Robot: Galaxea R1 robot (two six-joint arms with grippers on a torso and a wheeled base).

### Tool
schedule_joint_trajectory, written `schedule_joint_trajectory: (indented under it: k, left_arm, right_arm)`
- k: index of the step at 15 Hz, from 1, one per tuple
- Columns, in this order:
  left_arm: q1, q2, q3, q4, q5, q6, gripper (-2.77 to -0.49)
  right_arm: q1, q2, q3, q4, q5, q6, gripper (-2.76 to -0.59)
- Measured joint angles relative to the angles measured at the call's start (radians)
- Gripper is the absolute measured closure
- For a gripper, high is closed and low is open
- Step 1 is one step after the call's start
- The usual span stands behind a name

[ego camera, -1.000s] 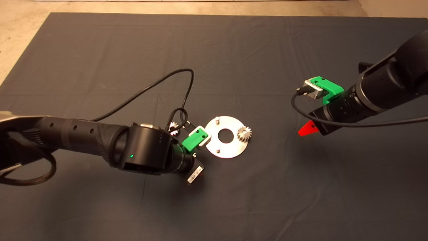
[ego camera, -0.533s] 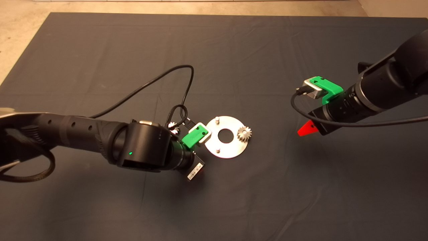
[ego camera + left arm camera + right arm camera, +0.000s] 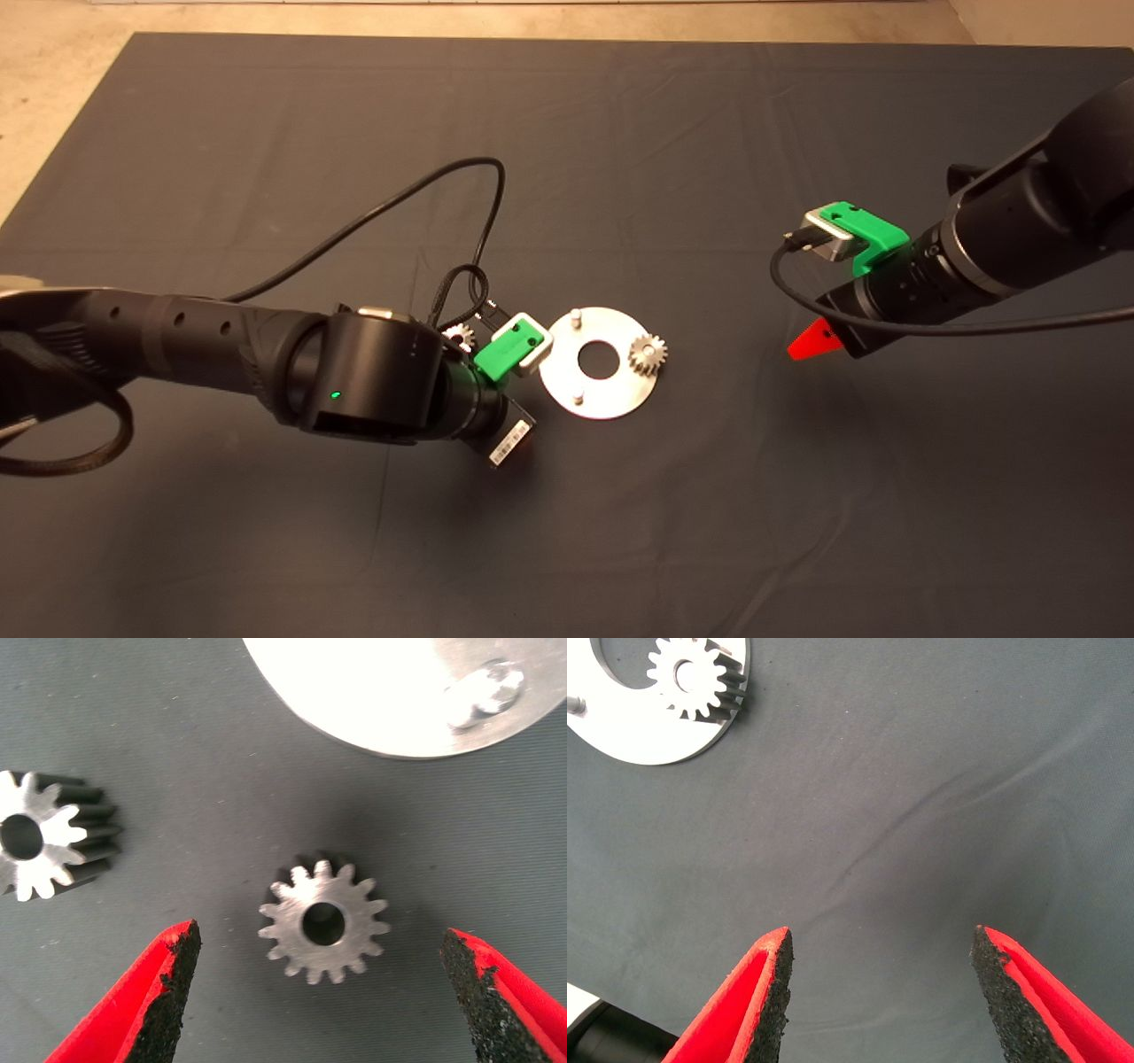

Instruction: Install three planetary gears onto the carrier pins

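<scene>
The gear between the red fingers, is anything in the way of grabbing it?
Nothing visible is. The left gripper is open, with the gear lying flat on the mat between its fingers. A second gear lies off to one side, apart, and the disc sits beyond it.

My left arm reaching in low over mat, wrist angled down, left gripper (image 3: 323, 992) hovering with red fingers (image 3: 168, 979) spread wide, black pads facing each other, touching nothing. My right arm hanging raised well off to side, right gripper (image 3: 881, 992) pointing down, fingers (image 3: 766, 992) parted, holding nothing.
</scene>
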Motion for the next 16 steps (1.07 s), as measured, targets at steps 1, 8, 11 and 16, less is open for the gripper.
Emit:
schedule_joint_trajectory:
  k: [1,8,11,16]
  left_arm:
    - [0.0,-0.007,0.0,0.0,0.0,0.002,-1.92]
    - [0.018,-0.029,0.0,0.005,0.0,0.018,-1.92]
    - [0.045,-0.035,-0.009,0.02,0.001,0.029,-1.92]
    - [0.084,-0.035,-0.01,0.061,0.0,0.037,-1.92]
  right_arm:
    - [0.0,0.0,0.0,0.0,0.0,0.0,-1.47]
    - [0.0,0.0,0.001,0.0,0.001,0.0,-1.47]
    - [0.0,0.0,0.006,0.0,0.009,0.0,-1.47]
    - [0.0,0.0,0.006,0.0,0.011,0.0,-1.47]
